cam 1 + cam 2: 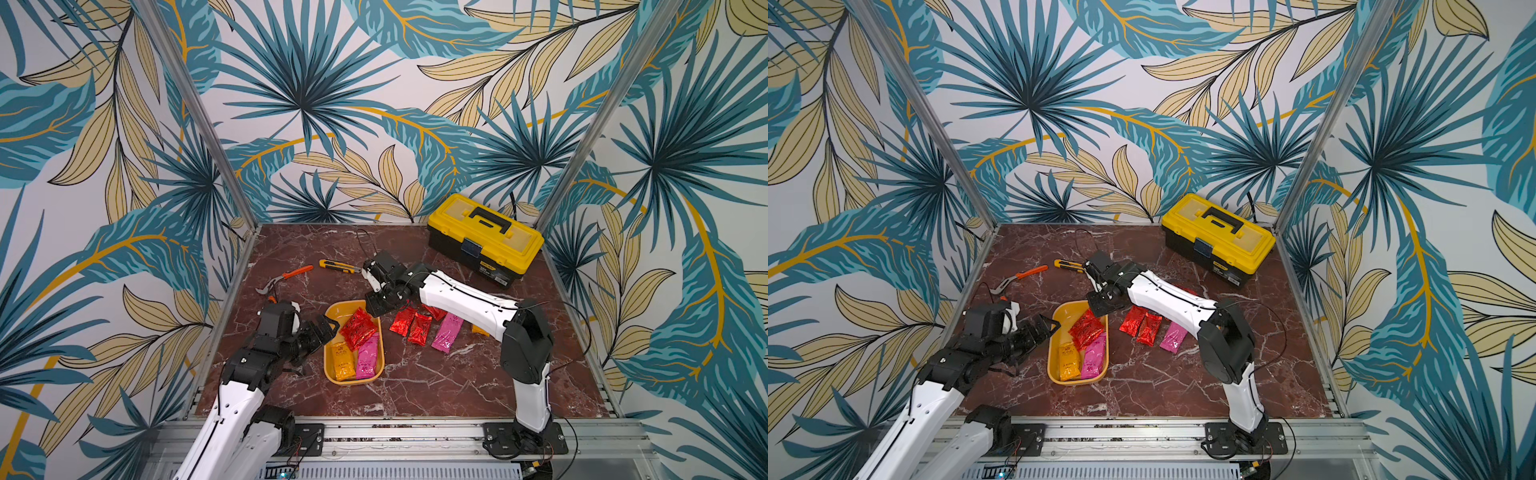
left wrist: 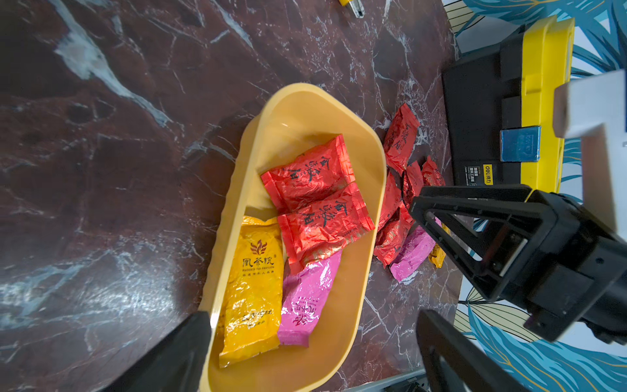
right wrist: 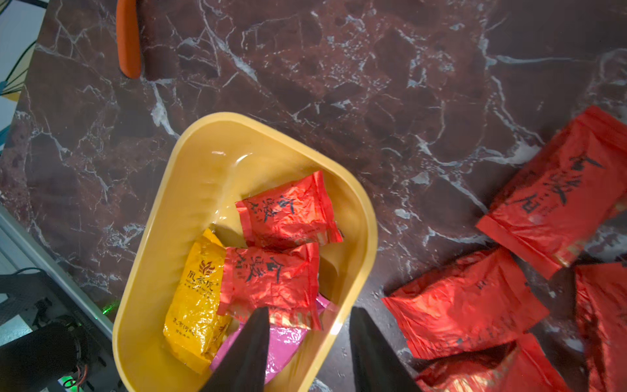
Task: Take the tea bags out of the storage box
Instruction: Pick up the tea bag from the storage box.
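Four foil tea bags lay in the shallow mustard-yellow plastic storage box [image 1: 338, 311]. Two crinkly red sachets [image 1: 357, 328] sat slanted at the far end. A long orange-yellow sachet [image 1: 343, 361] and a long pink sachet [image 1: 368, 357] ran near-to-far at the near end. Your right gripper [image 3: 309, 312] hung over the far right corner with the red pair just near-left of it, jaws part open and empty. Your left gripper [image 1: 328, 326] was spread wide and empty at the left rim, possibly touching it. The right looked better placed.
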`<state>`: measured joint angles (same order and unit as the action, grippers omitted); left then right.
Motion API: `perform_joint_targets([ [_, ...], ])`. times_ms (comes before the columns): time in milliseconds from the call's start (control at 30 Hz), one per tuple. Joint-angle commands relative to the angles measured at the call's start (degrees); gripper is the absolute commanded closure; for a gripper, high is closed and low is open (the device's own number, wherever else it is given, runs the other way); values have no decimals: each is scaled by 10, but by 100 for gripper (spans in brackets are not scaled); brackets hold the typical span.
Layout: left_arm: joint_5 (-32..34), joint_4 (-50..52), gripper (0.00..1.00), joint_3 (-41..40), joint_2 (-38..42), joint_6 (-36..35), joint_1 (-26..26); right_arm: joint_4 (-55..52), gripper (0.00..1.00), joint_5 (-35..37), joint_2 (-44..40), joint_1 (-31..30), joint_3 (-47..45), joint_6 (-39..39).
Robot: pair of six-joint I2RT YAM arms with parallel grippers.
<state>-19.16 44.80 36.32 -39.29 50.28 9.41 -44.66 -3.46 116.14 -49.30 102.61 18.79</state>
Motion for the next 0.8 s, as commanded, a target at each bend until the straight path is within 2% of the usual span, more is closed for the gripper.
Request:
perform_joint_targets([
  [0,-22,16,0,-18,15,-12,-16,-42,56,9,26,-11,24,-24],
  [433,-32,21,0,-28,29,-10,-25,-64,52,45,91,-21,84,-35],
  [767,-32,20,0,-34,32,-8,-26,-68,51,45,119,-24,102,-35],
])
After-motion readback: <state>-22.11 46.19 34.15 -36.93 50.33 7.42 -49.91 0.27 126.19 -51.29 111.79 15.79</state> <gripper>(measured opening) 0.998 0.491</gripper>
